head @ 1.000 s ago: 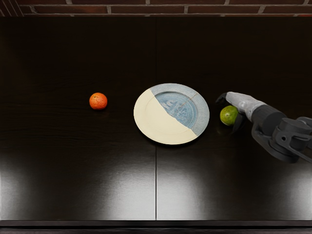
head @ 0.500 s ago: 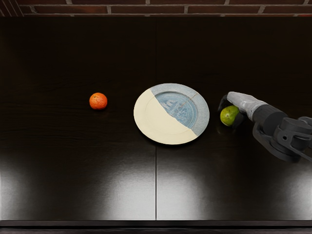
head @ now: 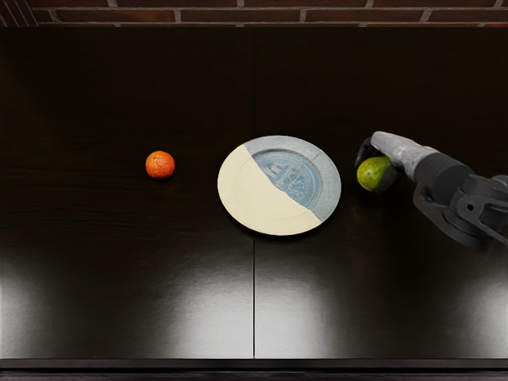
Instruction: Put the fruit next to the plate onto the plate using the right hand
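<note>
A green pear [head: 373,172] sits just right of the cream and blue plate [head: 262,202], a small gap apart from its rim. My right hand [head: 376,168] comes in from the right edge and its dark fingers are curled around the pear, with the grey back of the hand over its far right side. The pear looks slightly higher in the picture than the plate's middle. An orange mandarin [head: 159,164] lies alone on the table well left of the plate. The left arm does not show.
A dark glossy table [head: 254,302] fills the view, with a seam running down its middle. A brick wall [head: 254,12] lines the far edge. My right forearm [head: 464,206] lies over the table's right side.
The fingers closed around the pear, and hand and pear then moved up and slightly back in the picture. Plate and mandarin stayed put.
</note>
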`<state>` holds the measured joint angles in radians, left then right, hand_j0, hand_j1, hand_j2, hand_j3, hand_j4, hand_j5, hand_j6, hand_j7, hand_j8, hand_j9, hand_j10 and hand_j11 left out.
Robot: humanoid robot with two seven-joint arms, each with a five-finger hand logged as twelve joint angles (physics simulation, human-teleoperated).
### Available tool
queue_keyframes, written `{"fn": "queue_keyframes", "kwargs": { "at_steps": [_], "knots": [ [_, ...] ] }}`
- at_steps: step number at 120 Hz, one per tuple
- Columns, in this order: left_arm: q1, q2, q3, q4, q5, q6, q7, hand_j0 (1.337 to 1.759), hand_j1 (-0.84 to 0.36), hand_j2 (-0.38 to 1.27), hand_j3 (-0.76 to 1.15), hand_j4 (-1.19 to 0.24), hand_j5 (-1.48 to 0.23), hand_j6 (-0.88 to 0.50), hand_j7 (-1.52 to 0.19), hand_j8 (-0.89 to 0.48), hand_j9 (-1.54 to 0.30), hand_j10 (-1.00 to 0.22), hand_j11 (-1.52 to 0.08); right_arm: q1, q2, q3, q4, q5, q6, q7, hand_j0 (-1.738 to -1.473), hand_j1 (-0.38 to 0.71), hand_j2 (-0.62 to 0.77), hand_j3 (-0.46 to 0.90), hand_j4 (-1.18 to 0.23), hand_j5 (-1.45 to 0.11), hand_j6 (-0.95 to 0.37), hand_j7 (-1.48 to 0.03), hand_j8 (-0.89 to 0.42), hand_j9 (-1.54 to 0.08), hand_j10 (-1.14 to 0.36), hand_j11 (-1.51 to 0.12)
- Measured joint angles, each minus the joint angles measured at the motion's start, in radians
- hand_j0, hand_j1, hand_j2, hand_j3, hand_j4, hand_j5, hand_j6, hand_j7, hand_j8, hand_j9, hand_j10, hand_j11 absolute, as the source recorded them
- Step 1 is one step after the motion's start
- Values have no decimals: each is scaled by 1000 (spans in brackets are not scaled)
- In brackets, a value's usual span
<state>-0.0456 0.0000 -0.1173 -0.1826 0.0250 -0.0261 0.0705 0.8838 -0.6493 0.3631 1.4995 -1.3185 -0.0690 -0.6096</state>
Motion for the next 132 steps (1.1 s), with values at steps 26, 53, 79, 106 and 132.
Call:
{"fn": "queue_keyframes", "kwargs": {
  "at_steps": [26,53,79,106,132],
  "knots": [
    [0,0,0,0,0,0,0,1658,326,4,0,-19,-25,-19,-25,-19,-25,-19,-25,34,22,36,5,34,22,0,-1654,200,146,0,-616,-886,-400,-840,-289,-888,-491,-894],
    [0,0,0,0,0,0,0,1658,326,4,0,-19,-25,-19,-25,-19,-25,-19,-25,73,97,41,3,51,24,0,-1656,210,176,1,-610,-896,-394,-842,-287,-899,-487,-901],
    [0,0,0,0,0,0,0,1658,326,4,0,-19,-25,-19,-25,-19,-25,-19,-25,92,180,39,-1,52,25,-1,-1657,218,206,2,-606,-904,-391,-842,-282,-902,-488,-904],
    [0,0,0,0,0,0,0,1658,326,4,0,-19,-24,-19,-24,-19,-24,-19,-24,98,264,38,-18,53,24,-1,-1658,227,203,1,-599,-914,-379,-842,-273,-912,-475,-912],
    [0,0,0,0,0,0,0,1658,326,4,0,-19,-25,-19,-25,-19,-25,-19,-25,95,331,29,-101,49,22,-1,-1655,191,100,1,-606,-897,-381,-839,-295,-906,-485,-908]
  ]
}}
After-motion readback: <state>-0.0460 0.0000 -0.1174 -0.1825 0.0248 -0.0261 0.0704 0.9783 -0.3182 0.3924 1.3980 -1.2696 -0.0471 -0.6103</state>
